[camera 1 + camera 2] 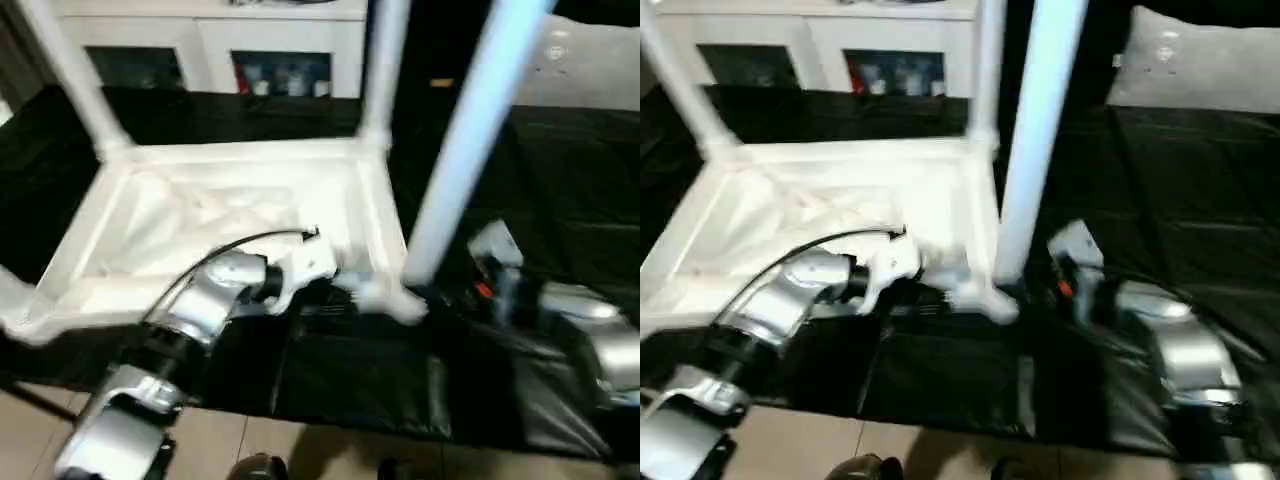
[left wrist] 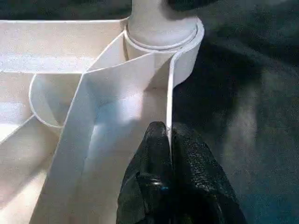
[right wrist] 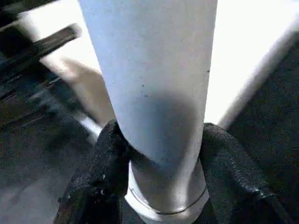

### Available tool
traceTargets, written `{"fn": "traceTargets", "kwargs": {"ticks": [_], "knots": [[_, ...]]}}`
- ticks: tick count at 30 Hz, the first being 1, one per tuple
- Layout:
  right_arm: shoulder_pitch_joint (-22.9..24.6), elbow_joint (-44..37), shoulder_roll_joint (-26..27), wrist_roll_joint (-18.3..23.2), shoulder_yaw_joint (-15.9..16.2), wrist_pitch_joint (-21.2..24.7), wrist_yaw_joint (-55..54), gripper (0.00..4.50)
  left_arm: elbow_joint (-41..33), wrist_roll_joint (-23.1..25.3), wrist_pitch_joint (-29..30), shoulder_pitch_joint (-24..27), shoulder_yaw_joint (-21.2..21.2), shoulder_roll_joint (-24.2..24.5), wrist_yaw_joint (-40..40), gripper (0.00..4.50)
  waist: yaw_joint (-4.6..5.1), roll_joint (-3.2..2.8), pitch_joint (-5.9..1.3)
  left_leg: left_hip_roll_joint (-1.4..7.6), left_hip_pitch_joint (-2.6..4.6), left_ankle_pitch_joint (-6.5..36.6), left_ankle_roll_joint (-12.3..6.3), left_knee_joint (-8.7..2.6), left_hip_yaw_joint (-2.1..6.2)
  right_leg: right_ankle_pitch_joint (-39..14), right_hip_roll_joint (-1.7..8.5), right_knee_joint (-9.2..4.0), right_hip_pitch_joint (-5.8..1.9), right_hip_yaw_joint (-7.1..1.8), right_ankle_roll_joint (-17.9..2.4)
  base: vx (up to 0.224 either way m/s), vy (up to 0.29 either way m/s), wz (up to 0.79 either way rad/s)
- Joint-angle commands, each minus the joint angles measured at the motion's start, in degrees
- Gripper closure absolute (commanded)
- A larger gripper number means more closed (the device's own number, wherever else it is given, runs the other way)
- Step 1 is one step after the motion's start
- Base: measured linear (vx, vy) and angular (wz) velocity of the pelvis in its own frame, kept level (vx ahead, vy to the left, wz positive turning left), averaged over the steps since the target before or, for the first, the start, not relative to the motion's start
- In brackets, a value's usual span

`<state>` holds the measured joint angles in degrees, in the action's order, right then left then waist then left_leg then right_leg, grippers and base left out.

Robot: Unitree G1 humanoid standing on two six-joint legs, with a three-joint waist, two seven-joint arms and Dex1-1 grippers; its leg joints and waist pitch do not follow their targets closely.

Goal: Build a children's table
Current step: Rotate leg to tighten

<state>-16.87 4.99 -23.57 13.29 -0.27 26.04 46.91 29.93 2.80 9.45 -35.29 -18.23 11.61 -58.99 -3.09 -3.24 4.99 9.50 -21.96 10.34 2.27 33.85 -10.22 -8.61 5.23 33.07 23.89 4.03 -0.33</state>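
Gripping the upturned children's table on the black worktop.
Left gripper jaws pinch its rim; right gripper jaws clasp the leg at the 4 o'clock corner.

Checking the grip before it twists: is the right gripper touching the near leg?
Touching. The right wrist view shows both fingers of the right gripper pressed against opposite sides of the leg.

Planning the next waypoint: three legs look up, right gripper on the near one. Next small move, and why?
Probably press the near leg down into its corner socket. The right gripper clamps the leg low, and the left gripper pinches the tabletop's rim, bracing it; full seating can't be confirmed.
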Motion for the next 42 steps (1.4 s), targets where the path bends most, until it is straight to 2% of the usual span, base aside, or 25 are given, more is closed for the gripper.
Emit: {"fn": "traceTargets", "kwargs": {"ticks": [1,3,4,7,10,11,13,15,16,18,21,24,25,27,31,32,35,37,42], "knots": [[-1.03,-0.26,3.36,-1.56,4.56,1.42,-3.81,2.59,-2.92,-1.84,1.04,-0.19,-1.97,-5.47,2.35,4.50,0.06,1.55,-3.16,2.97,0.58,15.50,-2.77,-4.68,1.45,-27.92,3.53,-4.90,-2.83,-2.09,-9.66,0.000,0.000,0.00],[-3.23,2.71,9.15,-4.40,3.30,4.17,-14.73,2.59,-0.49,-0.01,2.89,-1.38,-1.61,-9.95,9.68,4.50,0.79,1.36,-3.20,2.88,0.59,15.70,-2.80,-4.67,1.40,-27.06,3.33,-5.12,-2.56,-2.22,-9.32,0.000,0.000,0.00],[-4.28,4.16,11.21,-5.44,2.77,5.27,-18.74,2.59,1.13,0.72,3.14,-2.29,-1.24,-11.64,13.00,4.50,1.16,1.29,-3.09,2.67,0.70,16.44,-2.59,-4.60,1.46,-28.43,3.32,-5.31,-2.43,-2.05,-9.03,0.000,0.000,0.00],[-5.22,5.37,13.66,-6.13,2.43,5.64,-22.79,2.59,2.70,1.81,4.23,-3.38,-0.74,-13.84,17.67,4.50,1.24,1.28,-3.16,2.51,0.83,16.64,-2.81,-4.59,1.43,-29.82,3.28,-5.75,-2.42,-2.04,-7.56,0.000,0.000,0.00],[-5.19,5.18,14.78,-5.82,1.91,5.09,-23.37,2.59,2.42,2.62,4.97,-3.39,-0.78,-14.56,18.89,4.50,1.06,1.12,-3.18,2.63,0.66,16.53,-3.43,-4.74,1.43,-28.26,3.25,-5.70,-2.42,-2.14,-7.33,0.000,0.000,0.00],[-5.08,4.87,14.90,-5.76,2.06,4.68,-23.00,2.24,2.10,2.81,5.49,-3.29,-0.77,-14.70,19.13,4.50,1.03,1.12,-3.22,2.66,0.70,16.66,-3.53,-4.74,1.41,-27.98,3.24,-5.70,-2.39,-2.15,-7.38,0.000,0.000,0.00],[-4.68,4.14,14.65,-5.38,2.07,4.50,-21.87,1.90,1.67,2.87,5.74,-3.02,-0.52,-14.38,18.79,4.50,0.95,0.99,-3.20,2.74,0.56,16.50,-3.71,-4.86,1.47,-26.72,3.28,-5.48,-2.52,-2.17,-7.81,0.000,0.000,0.00],[-4.62,3.97,14.73,-5.35,1.86,4.54,-21.73,1.87,1.58,2.98,5.81,-2.94,-0.37,-14.25,18.77,4.50,0.99,1.02,-3.19,2.76,0.60,16.87,-3.71,-4.85,1.43,-26.35,3.27,-5.51,-2.45,-2.21,-8.09,0.000,0.000,0.00],[-4.52,3.76,14.54,-5.37,1.73,4.18,-21.53,1.62,1.60,3.14,5.61,-2.87,-0.23,-13.81,18.62,4.50,0.97,1.06,-3.12,2.77,0.56,17.13,-3.69,-4.93,1.46,-26.63,3.30,-5.49,-2.49,-2.18,-8.08,0.000,0.000,0.00],[-4.37,3.58,13.97,-5.40,1.73,3.62,-20.85,1.50,1.54,3.21,5.15,-2.80,-0.21,-13.12,17.99,4.50,0.96,1.07,-3.10,2.80,0.60,17.46,-3.59,-4.94,1.45,-27.09,3.36,-5.59,-2.43,-2.21,-7.96,0.000,0.000,0.00],[-3.75,3.09,10.76,-4.59,1.17,0.36,-16.86,1.31,0.84,3.22,1.26,-2.18,-1.18,-9.63,13.44,4.50,0.77,1.17,-3.21,2.90,0.45,17.41,-3.96,-5.01,1.58,-27.07,3.60,-5.57,-2.63,-2.30,-7.44,0.000,0.000,0.00],[-2.99,2.57,6.90,-3.13,0.47,-2.69,-10.81,0.96,0.64,2.92,-0.40,-1.93,-1.34,-6.84,9.90,4.50,0.80,1.33,-3.32,2.85,0.18,15.36,-4.71,-4.87,1.40,-23.67,3.49,-5.24,-2.88,-2.35,-8.29,0.000,0.000,0.00],[-2.73,2.39,5.51,-2.55,0.15,-3.61,-8.56,0.86,0.77,2.78,-0.69,-2.00,-1.26,-6.00,8.80,4.50,0.68,1.22,-3.55,2.92,0.20,13.33,-5.85,-4.62,1.22,-19.92,3.50,-4.82,-2.95,-2.42,-10.00,0.000,0.000,0.00],[-2.55,2.35,4.14,-2.16,-0.16,-4.26,-6.57,0.64,1.03,2.81,-1.10,-2.12,-1.29,-5.15,7.78,4.50,0.54,1.19,-3.57,2.97,0.24,11.78,-6.81,-4.44,1.06,-16.97,3.48,-4.53,-3.02,-2.40,-11.61,0.000,0.000,0.00],[-2.14,3.74,-2.52,-1.70,-0.33,-7.52,2.53,0.41,2.31,3.04,-6.30,-2.58,-2.60,-0.91,1.46,4.50,0.14,1.09,-3.91,3.16,0.15,8.74,-8.73,-4.04,1.02,-11.66,3.44,-3.80,-3.32,-2.29,-13.76,0.000,0.000,0.00],[-2.07,3.99,-3.76,-1.55,-0.17,-8.05,4.43,0.20,2.38,2.61,-7.63,-2.56,-2.96,-0.05,-0.55,4.50,-0.10,1.04,-3.92,3.24,0.27,8.49,-9.03,-4.01,0.96,-10.71,3.43,-3.67,-3.25,-2.32,-14.38,0.000,0.000,0.00],[-1.90,4.43,-5.87,-1.21,0.46,-9.70,8.10,0.07,2.21,1.80,-9.12,-2.49,-3.46,1.35,-4.14,4.50,-0.85,0.99,-3.80,3.41,0.47,9.26,-8.89,-4.05,0.84,-11.82,3.50,-3.68,-3.16,-2.30,-15.06,0.000,0.000,0.00],[-1.72,4.84,-8.47,-0.21,1.33,-10.87,13.61,0.07,2.32,1.60,-11.27,-2.49,-4.25,3.51,-8.51,4.50,-1.27,1.07,-3.78,3.58,0.53,10.51,-8.20,-4.17,0.91,-13.77,3.56,-3.69,-3.20,-2.28,-14.71,0.000,0.000,0.00],[-1.21,4.50,-10.35,1.12,2.27,-11.04,18.50,0.07,2.68,1.17,-13.47,-2.48,-4.79,4.96,-11.34,4.50,-1.94,1.04,-3.73,3.78,0.69,11.75,-7.38,-4.24,0.87,-15.18,3.68,-3.70,-3.11,-2.43,-14.56,0.000,0.000,0.00]]}}
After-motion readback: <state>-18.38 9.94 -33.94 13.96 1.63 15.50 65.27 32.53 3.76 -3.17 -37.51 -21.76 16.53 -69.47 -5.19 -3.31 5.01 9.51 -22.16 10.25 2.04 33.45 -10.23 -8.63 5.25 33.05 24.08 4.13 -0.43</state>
